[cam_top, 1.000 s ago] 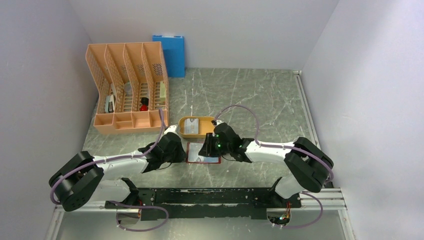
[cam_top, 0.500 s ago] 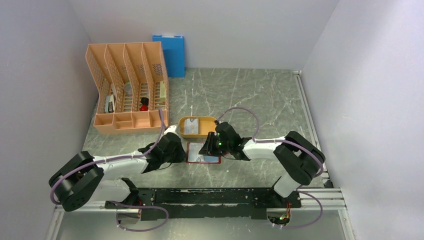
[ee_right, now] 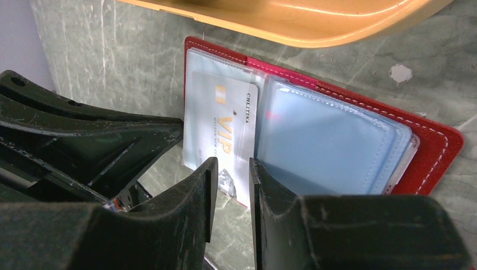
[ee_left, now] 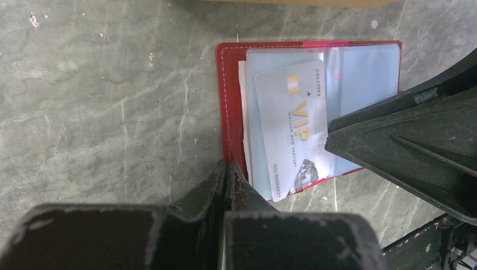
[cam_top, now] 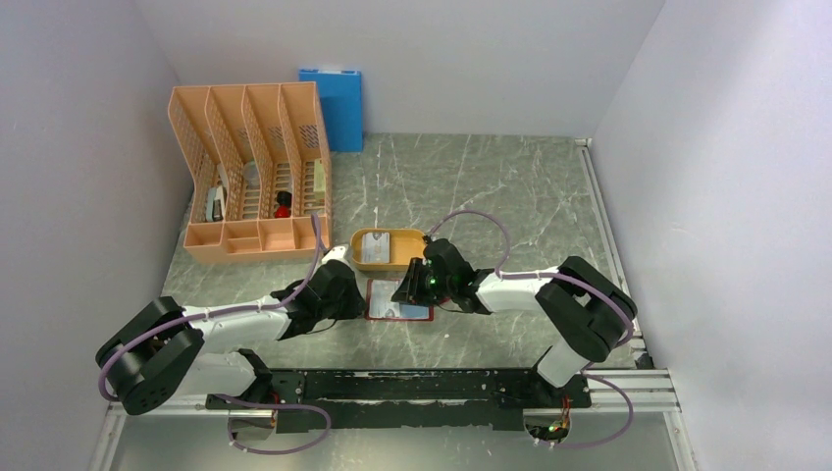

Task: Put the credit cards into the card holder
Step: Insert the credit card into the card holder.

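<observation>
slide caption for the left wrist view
Shut left gripper at the edge of the open card holder; a VIP credit card lies askew across its pale blue pockets

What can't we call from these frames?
Whether the VIP card sits in a card holder pocket or lies on it: left wrist, the right gripper covers one edge; right wrist, its fingers cover a corner.
Whether the left gripper pinches the holder's edge or only presses it: left wrist, its shut fingers hide the contact.
How many cards in the orange tray: top view, too small; right wrist, cut off by the top edge.
</observation>
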`<state>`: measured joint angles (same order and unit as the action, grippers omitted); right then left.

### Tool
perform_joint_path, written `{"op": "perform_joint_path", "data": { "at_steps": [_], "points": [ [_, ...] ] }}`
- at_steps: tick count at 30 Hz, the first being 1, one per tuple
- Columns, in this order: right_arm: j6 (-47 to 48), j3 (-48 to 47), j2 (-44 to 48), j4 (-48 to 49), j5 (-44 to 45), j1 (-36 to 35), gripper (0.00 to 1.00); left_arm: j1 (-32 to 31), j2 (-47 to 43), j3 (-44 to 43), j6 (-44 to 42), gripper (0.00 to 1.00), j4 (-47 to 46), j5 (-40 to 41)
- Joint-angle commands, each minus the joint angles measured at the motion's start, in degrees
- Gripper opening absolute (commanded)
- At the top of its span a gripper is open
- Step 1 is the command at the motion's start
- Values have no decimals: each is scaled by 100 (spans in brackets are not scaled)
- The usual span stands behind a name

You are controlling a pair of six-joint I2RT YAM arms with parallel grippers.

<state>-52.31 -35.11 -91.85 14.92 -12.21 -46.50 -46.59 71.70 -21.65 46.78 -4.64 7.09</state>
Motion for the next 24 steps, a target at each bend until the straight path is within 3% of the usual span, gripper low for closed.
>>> {"op": "perform_joint_path", "data": {
  "at_steps": [1,15,24],
  "points": [
    [10,0,-137,-217,84,36,31,-8,-7,117,21,5,21,-129],
    [-254,155,-187,0,-60,36,30,-55,-89,201,94,5,-99,-208],
    [-569,219,-341,487,-247,36,20,-202,-33,170,119,5,-135,-189]
  ]
}}
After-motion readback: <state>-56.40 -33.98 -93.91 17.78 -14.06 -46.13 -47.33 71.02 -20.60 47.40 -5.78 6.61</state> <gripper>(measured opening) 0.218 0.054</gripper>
